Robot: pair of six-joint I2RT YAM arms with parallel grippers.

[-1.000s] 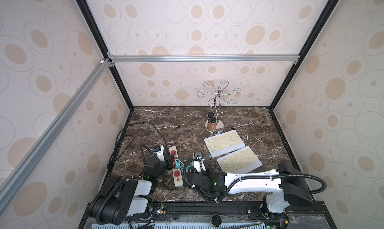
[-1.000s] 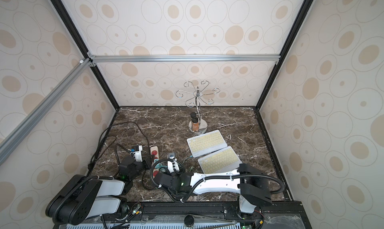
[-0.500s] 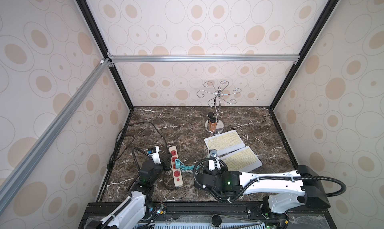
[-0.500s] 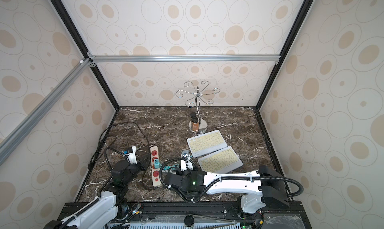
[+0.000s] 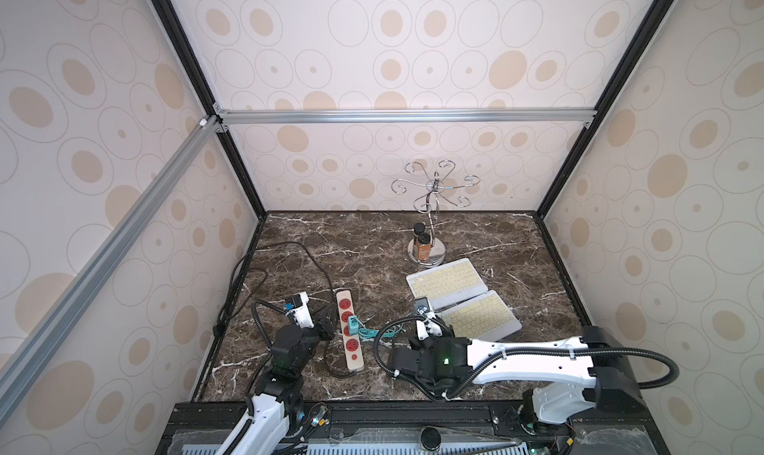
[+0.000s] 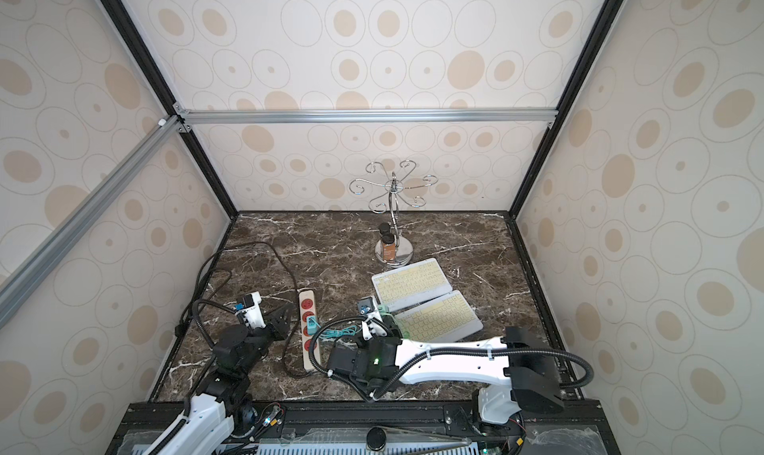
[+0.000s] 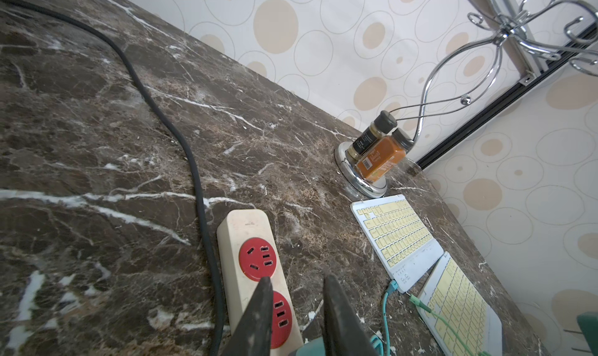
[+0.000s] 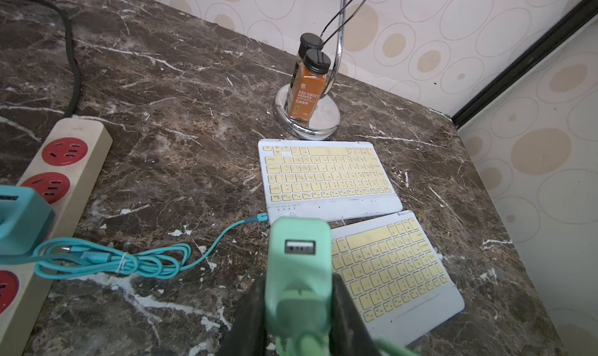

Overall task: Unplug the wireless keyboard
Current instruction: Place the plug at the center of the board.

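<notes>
**A:** What has the right pincer (image 8: pixel 299 281) got?

**B:** It's clamped on the mint charger (image 8: pixel 299 241), jaws on its two flat sides, USB socket facing back toward the wrist camera. The charger is clear of the power strip (image 8: pixel 94 134), which lies off to that pincer's side.

**A:** And the keyboard?

**B:** The near keyboard (image 8: pixel 388 267) lies on the counter (image 8: pixel 181 111) just beyond that pincer's tips. Its green cable (image 7: pixel 443 322) looks plugged in at the corner.

**A:** How will it all handle?

**B:** The charger is light, hard, smooth plastic and likely slippery, so the flat sides are the place to hold. The cable is limp and no good for pulling. The keyboard looks thin and light. I'd expect it to slide if tugged, so pinch the connector's stiff shell instead.

**A:** Left pincer (image 7: pixel 297 279)?

**B:** Spread, nothing between its tips. It hovers over the strip, close beside the teal charger (image 8: pixel 19 221), which is seated in it.
</notes>
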